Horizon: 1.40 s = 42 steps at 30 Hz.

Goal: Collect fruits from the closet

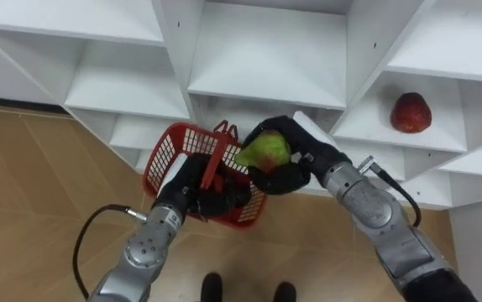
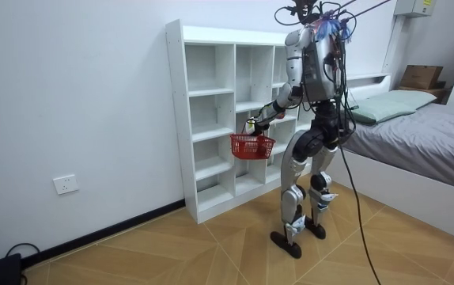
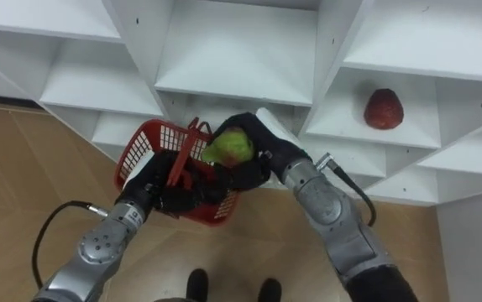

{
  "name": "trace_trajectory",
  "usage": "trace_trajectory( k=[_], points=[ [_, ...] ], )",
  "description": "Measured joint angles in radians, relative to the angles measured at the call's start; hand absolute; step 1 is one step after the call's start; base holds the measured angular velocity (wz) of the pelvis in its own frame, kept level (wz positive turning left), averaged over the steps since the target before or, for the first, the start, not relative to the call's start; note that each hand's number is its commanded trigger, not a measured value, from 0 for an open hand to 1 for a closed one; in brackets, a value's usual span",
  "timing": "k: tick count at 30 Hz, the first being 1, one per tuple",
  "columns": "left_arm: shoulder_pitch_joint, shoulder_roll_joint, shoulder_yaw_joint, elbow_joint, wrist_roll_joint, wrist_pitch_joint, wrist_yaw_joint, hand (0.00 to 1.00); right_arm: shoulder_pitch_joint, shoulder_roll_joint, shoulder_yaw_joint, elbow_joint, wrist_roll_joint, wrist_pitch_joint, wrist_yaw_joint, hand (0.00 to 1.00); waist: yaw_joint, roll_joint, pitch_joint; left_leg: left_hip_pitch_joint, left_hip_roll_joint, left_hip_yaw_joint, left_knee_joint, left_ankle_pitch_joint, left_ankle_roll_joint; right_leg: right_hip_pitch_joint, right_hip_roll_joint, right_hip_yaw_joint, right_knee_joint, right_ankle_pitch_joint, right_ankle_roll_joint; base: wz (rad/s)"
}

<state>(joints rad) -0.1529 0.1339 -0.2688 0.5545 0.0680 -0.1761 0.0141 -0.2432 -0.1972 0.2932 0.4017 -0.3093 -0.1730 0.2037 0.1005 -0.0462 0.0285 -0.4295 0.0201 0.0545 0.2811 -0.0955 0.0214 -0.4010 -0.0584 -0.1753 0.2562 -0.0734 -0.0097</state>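
Note:
A red mesh basket (image 1: 167, 155) (image 3: 138, 151) hangs in front of the white closet (image 1: 266, 59), and my left hand (image 1: 192, 190) (image 3: 174, 191) is shut on its handles. My right hand (image 1: 285, 172) (image 3: 254, 168) is shut on a green fruit (image 1: 265, 151) (image 3: 230, 148), holding it just above the basket's right rim. A red fruit (image 1: 411, 112) (image 3: 384, 109) lies on a closet shelf at the right. In the room view I stand facing the closet (image 2: 211, 119) with the basket (image 2: 251, 146) held out at shelf height.
The closet's other compartments show bare white shelves. Wooden floor (image 1: 31, 193) lies below and to the left. In the room view a bed (image 2: 417, 134) stands at the right and a wall socket (image 2: 66, 184) at the left.

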Motion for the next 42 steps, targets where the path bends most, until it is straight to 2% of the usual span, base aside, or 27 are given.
trace_trajectory(
  k=[5,23,35,42],
  points=[
    [0.0,0.01,0.0,0.0,0.0,-0.005,-0.005,1.0,0.006,0.001,-0.001,0.0,0.0,0.0,0.02,1.0,-0.014,0.0,-0.0001,0.0,0.0,0.0,0.0,0.0,0.0,0.0,0.0,0.005,0.0,0.0,0.0,0.0],
    [0.003,0.009,-0.001,-0.027,0.0,-0.023,-0.03,1.0,0.04,-0.006,-0.001,0.001,-0.001,0.0,0.039,1.0,-0.015,0.0,-0.0009,0.0,0.001,0.003,0.01,0.0,0.0,0.0,0.001,0.011,0.006,0.001,0.0,0.0],
    [0.018,0.009,-0.01,-0.039,-0.001,-0.024,-0.027,1.0,0.064,-0.019,-0.002,0.036,0.001,0.0,0.028,1.0,-0.016,0.002,-0.0101,0.005,0.002,0.015,0.01,0.0,0.0,0.001,0.005,0.022,0.006,0.006,-0.002,-0.02],
    [0.021,0.004,-0.012,-0.039,-0.078,-0.024,-0.021,1.0,0.062,-0.034,-0.003,0.097,0.066,0.0,-0.005,1.0,-0.019,0.002,-0.01,0.004,0.002,0.02,0.008,0.0,0.0,-0.001,0.008,0.021,0.001,0.009,-0.003,-0.01]
  ],
)
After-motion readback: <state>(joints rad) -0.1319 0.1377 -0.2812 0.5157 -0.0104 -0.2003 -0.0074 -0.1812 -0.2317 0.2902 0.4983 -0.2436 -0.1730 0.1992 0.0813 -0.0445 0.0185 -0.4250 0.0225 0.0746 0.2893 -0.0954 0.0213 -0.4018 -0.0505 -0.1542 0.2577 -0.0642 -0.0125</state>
